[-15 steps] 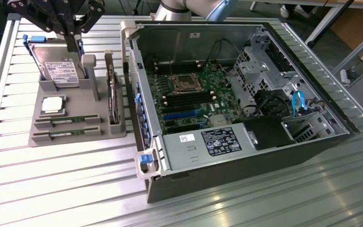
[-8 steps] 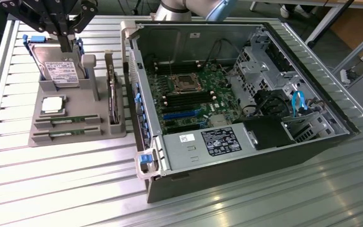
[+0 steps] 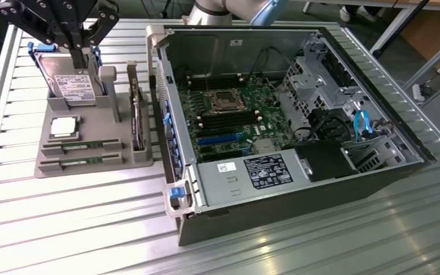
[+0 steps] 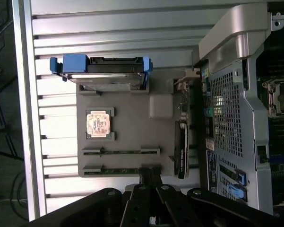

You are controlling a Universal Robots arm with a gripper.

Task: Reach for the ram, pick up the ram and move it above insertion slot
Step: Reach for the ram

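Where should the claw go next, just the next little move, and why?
Probably lower toward the ram. The claw hangs high above one end of the grey holder, where the two green strips lie in their slots, untouched.

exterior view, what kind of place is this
Probably a robotics lab bench for computer assembly: an open black desktop computer case, a grey plastic tray of parts, and a ribbed aluminium table.
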